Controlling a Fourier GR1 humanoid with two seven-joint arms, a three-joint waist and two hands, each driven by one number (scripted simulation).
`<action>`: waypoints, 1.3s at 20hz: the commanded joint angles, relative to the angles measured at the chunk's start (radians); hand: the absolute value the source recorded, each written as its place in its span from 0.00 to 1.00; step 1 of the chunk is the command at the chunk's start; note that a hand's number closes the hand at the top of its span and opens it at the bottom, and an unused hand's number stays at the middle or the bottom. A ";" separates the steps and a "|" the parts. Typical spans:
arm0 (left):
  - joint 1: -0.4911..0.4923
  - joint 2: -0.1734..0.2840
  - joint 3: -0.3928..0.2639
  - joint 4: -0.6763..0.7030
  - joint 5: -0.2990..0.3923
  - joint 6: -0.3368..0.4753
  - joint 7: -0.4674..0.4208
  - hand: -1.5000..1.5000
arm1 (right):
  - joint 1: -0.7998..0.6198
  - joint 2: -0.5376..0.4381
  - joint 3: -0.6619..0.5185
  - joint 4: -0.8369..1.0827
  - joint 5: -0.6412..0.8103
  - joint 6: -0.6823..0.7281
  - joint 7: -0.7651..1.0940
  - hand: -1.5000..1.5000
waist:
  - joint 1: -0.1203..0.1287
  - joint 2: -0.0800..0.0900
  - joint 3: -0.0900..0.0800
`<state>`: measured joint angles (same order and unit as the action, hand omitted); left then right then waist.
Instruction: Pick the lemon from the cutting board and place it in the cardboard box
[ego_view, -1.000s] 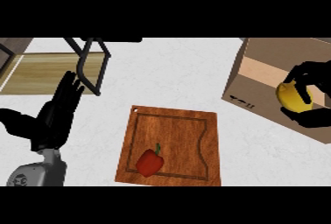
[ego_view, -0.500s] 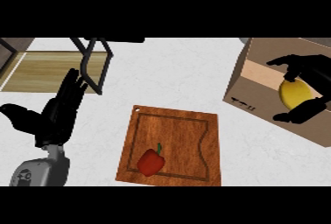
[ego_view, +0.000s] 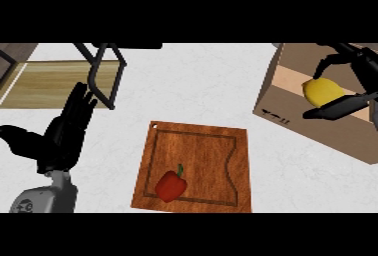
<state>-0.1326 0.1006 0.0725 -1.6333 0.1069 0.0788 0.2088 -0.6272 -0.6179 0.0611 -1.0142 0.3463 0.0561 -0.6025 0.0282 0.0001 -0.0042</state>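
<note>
Over the last second the right hand (ego_view: 347, 82) has spread its fingers away from the lemon (ego_view: 322, 92); a moment ago they were wrapped round the fruit, and now the fingers arch above it while the thumb stretches out flat just under it. That hand is open, and I cannot tell whether it touches the lemon at all. The yellow lemon sits over the cardboard box (ego_view: 295, 95) at the right edge of the view, well apart from the wooden cutting board (ego_view: 199, 155). On the board, in its lower left part, lies a red bell pepper (ego_view: 171, 185) with a green stem. Off to the left, the left hand (ego_view: 63, 137) rests above the white tabletop (ego_view: 199, 85), fingers straight and pointing up, thumb out to the side.
</note>
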 joint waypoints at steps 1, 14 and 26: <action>0.003 0.007 0.000 0.005 -0.012 0.002 0.001 0.50 | -0.045 0.007 -0.101 0.077 -0.164 0.152 -0.032 0.00 | -0.014 0.004 0.005; 0.048 -0.005 -0.003 -0.041 0.006 -0.011 -0.010 0.50 | -0.203 -0.073 -0.329 0.494 -0.448 0.540 0.073 0.00 | 0.000 0.008 0.005; -0.024 -0.016 -0.020 -0.007 -0.020 0.010 0.011 0.50 | -0.223 -0.211 -0.383 0.711 -0.422 0.602 -0.088 0.00 | 0.013 0.019 0.008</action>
